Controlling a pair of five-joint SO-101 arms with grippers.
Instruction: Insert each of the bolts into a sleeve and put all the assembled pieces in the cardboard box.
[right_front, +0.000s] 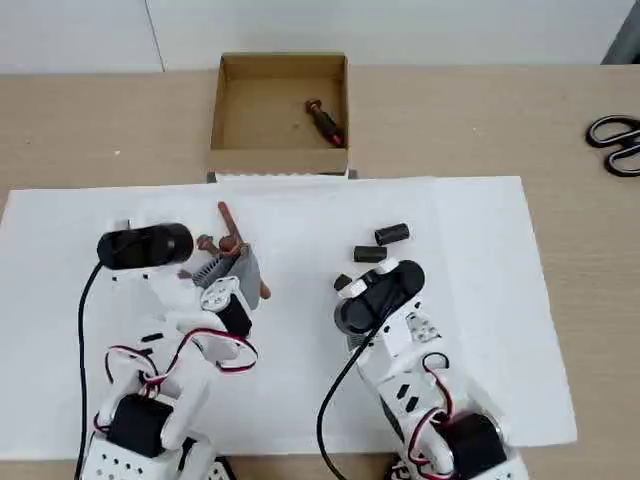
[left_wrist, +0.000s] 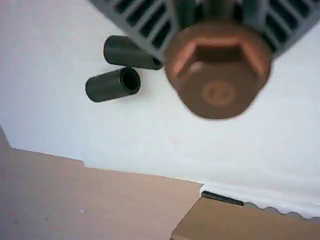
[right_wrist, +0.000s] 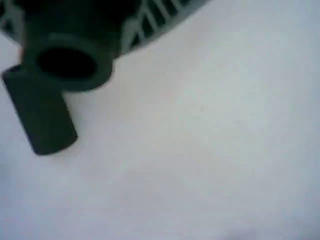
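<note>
My left gripper (right_front: 227, 260) is shut on a copper bolt (left_wrist: 218, 70), whose hex head (right_front: 205, 243) faces the left wrist camera. A second bolt (right_front: 226, 217) lies on the white sheet just beyond it. My right gripper (right_front: 350, 285) is shut on a black sleeve (right_wrist: 67, 62), its open end toward the right wrist camera. Two loose black sleeves (right_front: 392, 234) (right_front: 369, 254) lie just beyond the right gripper; one sleeve (right_wrist: 42, 120) lies right beside the held one. The cardboard box (right_front: 230, 105) stands at the back, with one assembled piece (right_front: 325, 122) inside.
A white sheet (right_front: 480, 300) covers the table in front of the box. Black scissors (right_front: 615, 145) lie on bare wood at the far right. A brown bolt end (right_front: 263, 290) shows under the left gripper's body.
</note>
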